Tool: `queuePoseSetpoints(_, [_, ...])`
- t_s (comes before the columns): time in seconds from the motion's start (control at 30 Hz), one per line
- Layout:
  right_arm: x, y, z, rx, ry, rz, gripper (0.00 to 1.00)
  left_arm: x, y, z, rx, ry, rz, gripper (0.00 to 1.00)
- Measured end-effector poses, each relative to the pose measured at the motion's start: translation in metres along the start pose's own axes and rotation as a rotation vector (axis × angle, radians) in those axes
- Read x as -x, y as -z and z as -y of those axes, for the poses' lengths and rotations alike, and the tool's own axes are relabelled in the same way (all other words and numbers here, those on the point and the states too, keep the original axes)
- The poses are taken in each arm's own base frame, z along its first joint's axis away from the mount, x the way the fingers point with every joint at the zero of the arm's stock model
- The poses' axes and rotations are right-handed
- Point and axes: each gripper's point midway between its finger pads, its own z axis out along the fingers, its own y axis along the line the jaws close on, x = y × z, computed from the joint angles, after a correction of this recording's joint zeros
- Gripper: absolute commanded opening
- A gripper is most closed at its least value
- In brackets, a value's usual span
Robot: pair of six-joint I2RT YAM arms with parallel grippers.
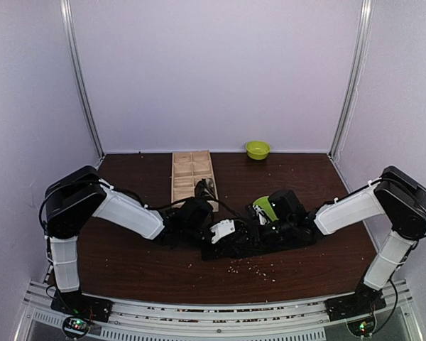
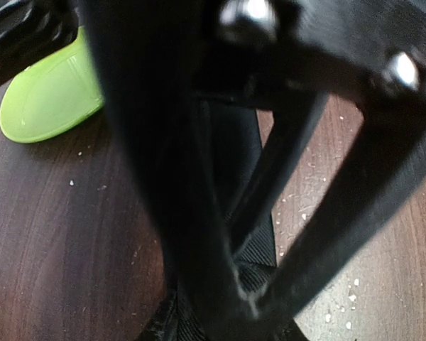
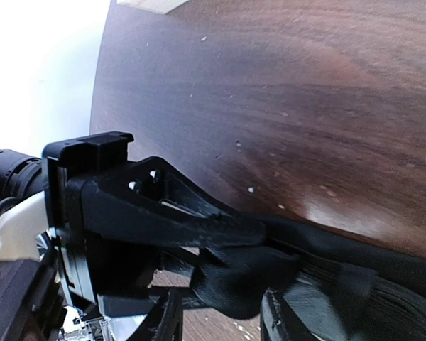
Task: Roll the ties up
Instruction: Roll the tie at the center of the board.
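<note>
on table (image 1: 128, 264), tie (image 1: 255, 250) left-to-right

A robot lab cell: plain white panel walls (image 1: 220, 71) on metal posts (image 1: 82, 78) enclose a dark wood-grain tabletop (image 1: 142, 270); black-and-white robot arms (image 1: 128, 212) stand bolted to an aluminium rail (image 1: 220, 314).

No text, label, brand, number or sign can be read in any view. The tie (image 2: 255, 252), the tray (image 1: 192, 174) and the bowl (image 1: 258, 149) show no legible marking.
</note>
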Motion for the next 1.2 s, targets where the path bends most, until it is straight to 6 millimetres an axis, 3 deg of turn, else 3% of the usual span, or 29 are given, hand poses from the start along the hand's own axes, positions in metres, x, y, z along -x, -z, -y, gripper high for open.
queuePoseSetpoints(0.13, [0.002,-0.009,-0.005,0.0,0.001,-0.014,0.31,0.0,0.0,0.0,0.0,-0.004,-0.003,0.32])
queuePoseSetpoints(0.33, [0.0,-0.017,0.004,-0.034,-0.004,-0.038,0.15,0.0,0.0,-0.001,-0.002,-0.009,-0.016,0.32])
queuePoseSetpoints(0.43, [0.001,-0.017,0.003,-0.035,0.018,-0.04,0.01,0.0,0.0,-0.001,-0.002,-0.011,-0.018,0.33])
queuePoseSetpoints(0.57, [0.002,-0.017,0.002,-0.034,0.034,-0.039,0.0,-0.001,0.0,-0.001,-0.005,-0.014,-0.028,0.37])
queuePoseSetpoints(0.87, [0.001,-0.016,0.007,-0.006,0.047,-0.01,0.0,-0.011,0.001,-0.003,0.023,0.004,-0.042,0.7])
queuePoseSetpoints(1.2, [0.004,-0.003,0.016,0.073,-0.008,0.06,0.0,-0.023,0.019,0.002,0.089,0.072,0.067,0.78])
